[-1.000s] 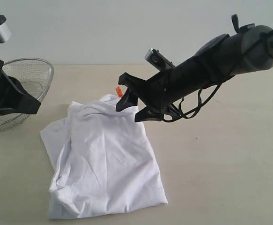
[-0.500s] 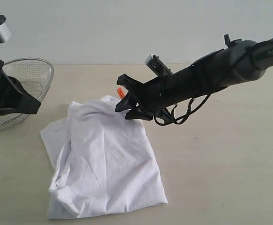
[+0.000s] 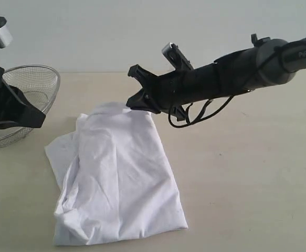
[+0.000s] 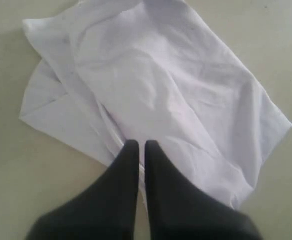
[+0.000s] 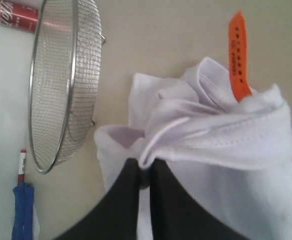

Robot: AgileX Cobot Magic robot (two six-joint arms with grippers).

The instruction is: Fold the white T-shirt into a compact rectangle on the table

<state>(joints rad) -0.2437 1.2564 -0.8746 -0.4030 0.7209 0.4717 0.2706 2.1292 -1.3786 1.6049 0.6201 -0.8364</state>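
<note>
White T-shirt [image 3: 116, 178] lies rumpled and partly folded on the table [image 3: 247, 184], toward 7 o'clock from centre in the exterior view. Right pincer [image 3: 138, 101] is clamped on the collar edge at the shirt's 1 o'clock corner, and the cloth rises to it there. Orange neck tag [image 5: 238, 55] sticks out just beside the grip. Left pincer [image 4: 137, 146] is closed and holds nothing. Wire basket [image 3: 34, 86] sits at 10 o'clock, apart from the shirt.

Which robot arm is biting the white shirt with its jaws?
The right gripper: its jaws are shut on the white T-shirt at its collar edge, beside the orange tag. The left gripper is shut too, but holds nothing.
</note>
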